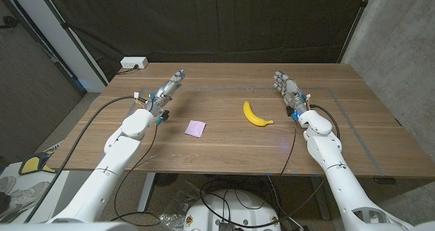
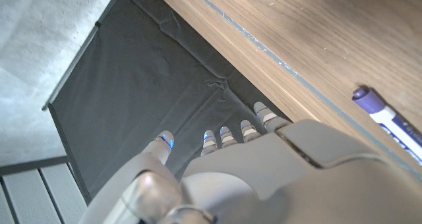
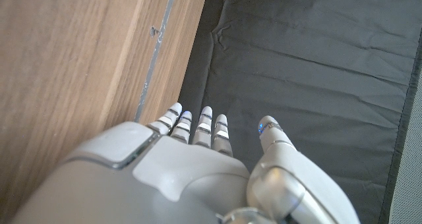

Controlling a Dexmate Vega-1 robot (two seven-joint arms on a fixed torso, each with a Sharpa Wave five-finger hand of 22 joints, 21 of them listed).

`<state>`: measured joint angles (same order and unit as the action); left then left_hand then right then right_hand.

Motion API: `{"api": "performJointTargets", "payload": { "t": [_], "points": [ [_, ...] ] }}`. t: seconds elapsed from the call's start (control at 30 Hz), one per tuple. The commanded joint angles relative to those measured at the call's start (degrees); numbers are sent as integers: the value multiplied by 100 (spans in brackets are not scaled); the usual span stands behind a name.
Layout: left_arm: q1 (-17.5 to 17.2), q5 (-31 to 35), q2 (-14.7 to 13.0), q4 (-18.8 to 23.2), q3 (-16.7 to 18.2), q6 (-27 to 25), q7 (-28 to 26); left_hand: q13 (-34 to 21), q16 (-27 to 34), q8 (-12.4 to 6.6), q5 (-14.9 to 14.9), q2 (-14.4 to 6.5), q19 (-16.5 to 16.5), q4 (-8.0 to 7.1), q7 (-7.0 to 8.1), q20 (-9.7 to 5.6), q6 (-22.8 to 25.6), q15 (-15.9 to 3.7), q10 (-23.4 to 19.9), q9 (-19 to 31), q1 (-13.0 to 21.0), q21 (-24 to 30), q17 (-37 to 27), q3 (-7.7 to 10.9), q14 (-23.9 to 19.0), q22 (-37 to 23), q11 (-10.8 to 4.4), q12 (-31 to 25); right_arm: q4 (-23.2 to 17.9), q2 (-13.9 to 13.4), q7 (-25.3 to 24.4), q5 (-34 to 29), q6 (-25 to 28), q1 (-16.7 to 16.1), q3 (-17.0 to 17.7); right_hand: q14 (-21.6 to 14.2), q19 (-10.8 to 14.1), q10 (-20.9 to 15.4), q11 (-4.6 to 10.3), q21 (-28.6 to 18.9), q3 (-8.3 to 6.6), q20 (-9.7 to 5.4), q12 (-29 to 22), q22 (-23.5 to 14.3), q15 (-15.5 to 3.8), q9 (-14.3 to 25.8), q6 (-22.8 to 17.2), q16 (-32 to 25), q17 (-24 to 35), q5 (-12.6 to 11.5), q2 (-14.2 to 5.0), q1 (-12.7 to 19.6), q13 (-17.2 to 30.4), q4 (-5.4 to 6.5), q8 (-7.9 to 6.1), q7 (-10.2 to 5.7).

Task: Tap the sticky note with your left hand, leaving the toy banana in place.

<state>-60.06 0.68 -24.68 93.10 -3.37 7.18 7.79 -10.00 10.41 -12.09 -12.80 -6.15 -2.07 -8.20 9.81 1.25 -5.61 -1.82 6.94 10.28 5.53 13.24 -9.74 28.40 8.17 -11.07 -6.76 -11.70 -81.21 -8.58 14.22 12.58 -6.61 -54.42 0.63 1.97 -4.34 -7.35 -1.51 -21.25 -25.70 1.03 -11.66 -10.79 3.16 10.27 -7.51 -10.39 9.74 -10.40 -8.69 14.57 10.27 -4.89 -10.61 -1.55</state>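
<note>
Dark cloth (image 1: 224,20) hung behind the brown wooden table (image 1: 224,156), and a white power strip (image 1: 134,63) sat at its far left corner. On the wood lay a small square lilac sticky note (image 1: 196,128), left of centre and toward the near edge; a curved yellow toy banana (image 1: 255,115) rested well apart from it, to the right. The left hand (image 1: 168,90) stood beyond and to the left of the note, not touching it — fingers straight, close together and pointing toward the far edge, nothing held. In the left wrist view those fingers (image 2: 227,137) reached out toward the cloth, and a white marker with a purple cap (image 2: 389,122) lay on the wood beside a pale tape line (image 2: 264,49). The right hand (image 1: 287,88) mirrored it to the right of the banana, near but clear of it — released, fingers extended, empty. Its fingertips (image 3: 198,125) showed the same in the right wrist view. Black cables (image 1: 102,109) trailed over the table by the left arm.
</note>
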Motion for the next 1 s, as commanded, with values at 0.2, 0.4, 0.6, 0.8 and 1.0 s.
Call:
{"api": "performJointTargets", "payload": {
  "t": [0.2,0.4,0.6,0.8,1.0],
  "points": [
    [-514,1086,-468,811,128,34,242,-33,21,-18,-39,-55,-32,32,24,60,75,-7,-65,16,29,9,-29,37,-31,-13,-54,-47,-556,94,-90,-179,56,-299,-46,-43,11,-71,-16,19,-21,44,-39,-29,23,10,-37,-35,12,-37,-5,57,10,-8,-23,-8],
    [-702,1294,-624,1066,212,96,344,-33,20,-14,-38,-60,-68,30,19,71,101,-10,-93,17,37,-5,-30,40,-43,-14,-89,-45,-727,112,-157,-214,45,-428,-75,-48,20,-72,-11,22,-20,49,-38,-29,22,10,-45,-33,12,-38,-5,60,11,-9,-24,-5],
    [-828,1442,-789,1265,273,163,532,-34,24,-23,-35,-67,-69,26,22,73,172,-9,-155,19,46,-4,-31,44,-73,-15,-96,-53,-883,121,-233,-240,34,-556,-95,-51,24,-71,-7,25,-19,51,-37,-29,24,10,-49,-31,13,-38,-5,63,11,-10,-24,-8],
    [-972,1712,-944,1499,333,190,630,-35,22,-27,-31,-68,-82,21,19,71,229,-5,-256,20,52,-7,-31,45,-83,-17,-125,-75,-992,99,-268,-273,21,-606,-127,-61,29,-77,-15,29,-16,51,-38,-29,22,10,-55,-31,13,-38,-4,65,11,-12,-24,-6],
    [-1096,2290,-1139,1741,317,216,594,-35,45,-52,-25,-63,-59,16,17,75,352,-24,-371,22,56,3,-32,42,-163,-18,-133,-97,-1080,62,-294,-314,-11,-624,-158,-64,34,-87,-23,33,-14,54,-40,-30,18,10,-60,-28,13,-38,-3,68,11,-13,-24,-9]
  ]
}}
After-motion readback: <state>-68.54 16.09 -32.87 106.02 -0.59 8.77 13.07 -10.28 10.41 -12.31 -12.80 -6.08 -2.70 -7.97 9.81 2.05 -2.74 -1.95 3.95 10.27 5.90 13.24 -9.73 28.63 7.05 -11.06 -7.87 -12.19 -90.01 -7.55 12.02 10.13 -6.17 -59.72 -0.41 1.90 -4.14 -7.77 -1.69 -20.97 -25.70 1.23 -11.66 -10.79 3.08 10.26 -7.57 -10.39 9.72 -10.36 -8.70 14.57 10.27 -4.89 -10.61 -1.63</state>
